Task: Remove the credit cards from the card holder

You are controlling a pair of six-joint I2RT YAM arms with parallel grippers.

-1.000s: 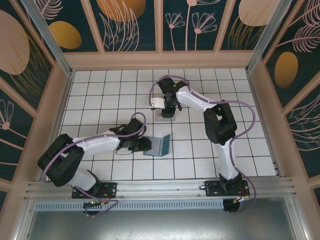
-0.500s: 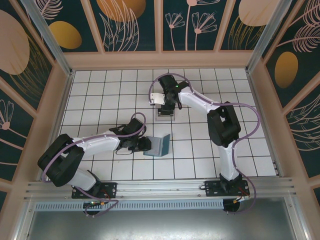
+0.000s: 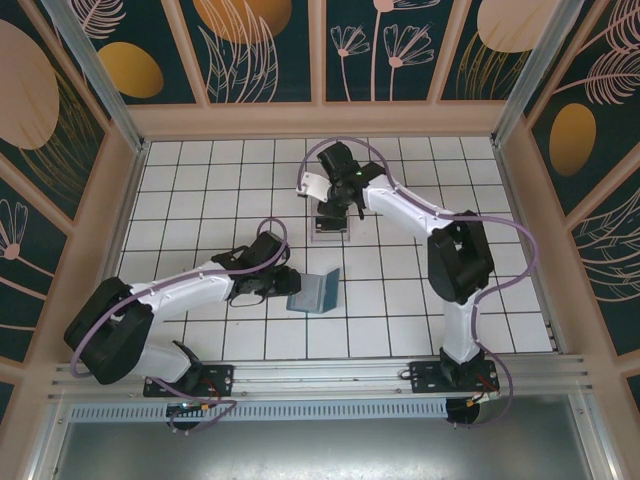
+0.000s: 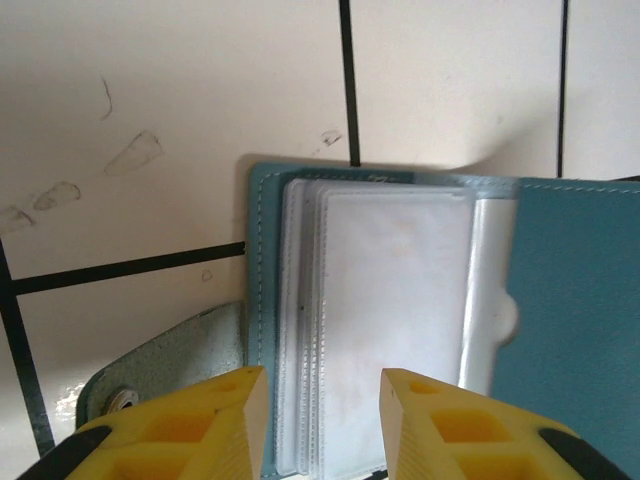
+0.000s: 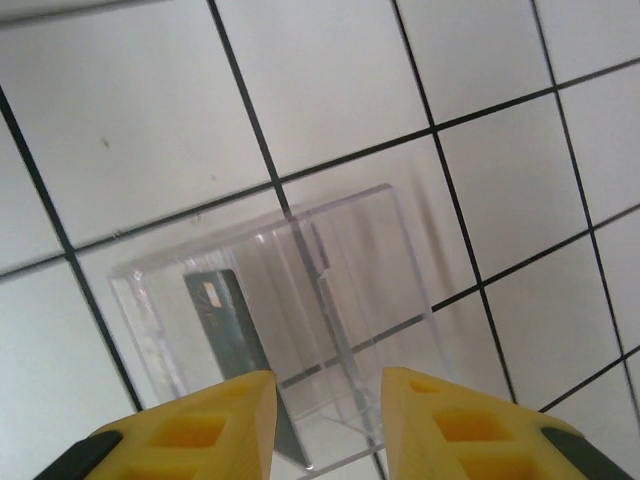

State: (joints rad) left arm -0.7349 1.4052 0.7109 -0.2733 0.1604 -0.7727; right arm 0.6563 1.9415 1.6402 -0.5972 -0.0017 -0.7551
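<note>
The left gripper [image 3: 284, 288] sits low at the near middle of the white tiled table [image 3: 200, 190], at the left edge of the card holder [image 3: 318, 290]. In the left wrist view its 2 yellow fingers [image 4: 205, 420] stand partly apart above the open holder, and the gap between them is narrower than the sleeve stack under them. Nothing is pinched between them. I cannot tell whether the tips press on the holder.

The teal card holder lies open on the tiles. Its clear sleeves look whitish and empty, stacked with their edges stepped to the left. 1 teal panel [image 4: 565, 310] overlaps the right edge of the stack. A teal strap with a metal snap [image 4: 165, 365] sticks out on the tile beside the left finger.

Farther back, well apart from the holder, a clear plastic box [image 3: 330, 228] stands on the tiles. The right wrist view shows 1 dark card [image 5: 225, 335] inside it, near its left wall. The right gripper [image 3: 336, 207] hangs over the box with its fingers [image 5: 200, 425] spread and nothing between them.
</note>
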